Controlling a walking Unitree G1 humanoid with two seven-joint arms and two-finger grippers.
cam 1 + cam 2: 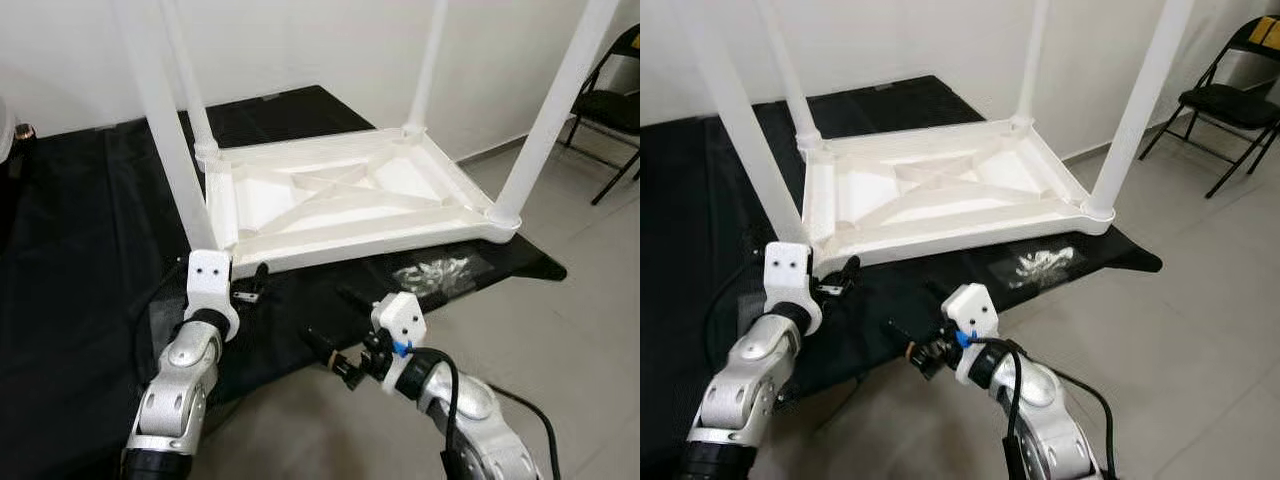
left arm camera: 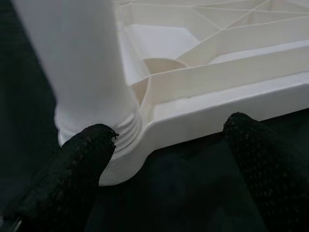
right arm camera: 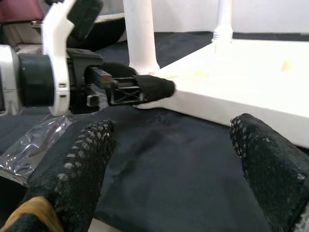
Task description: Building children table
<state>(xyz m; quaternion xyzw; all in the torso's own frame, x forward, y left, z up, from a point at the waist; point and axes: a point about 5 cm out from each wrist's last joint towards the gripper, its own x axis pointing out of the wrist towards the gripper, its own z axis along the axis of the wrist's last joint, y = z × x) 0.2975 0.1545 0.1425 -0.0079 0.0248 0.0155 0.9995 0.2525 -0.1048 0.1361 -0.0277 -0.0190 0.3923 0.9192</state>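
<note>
Table top (image 1: 340, 195), white plastic, lay upside down on a black sheet (image 1: 90, 250) spread over a table, four legs standing up from its corners. The left gripper (image 1: 247, 290) was spread wide at the near-left leg (image 1: 170, 150), one finger touching the threaded joint where the leg meets the corner. The right gripper (image 1: 335, 360) hovered released and empty over the sheet, near the front edge. A sideways nudge could probably cross-thread or tilt that leg. Pale tiles, a white wall and a folding chair (image 1: 610, 105) surrounded it; a clear bag (image 1: 435, 272) lay nearby.
</note>
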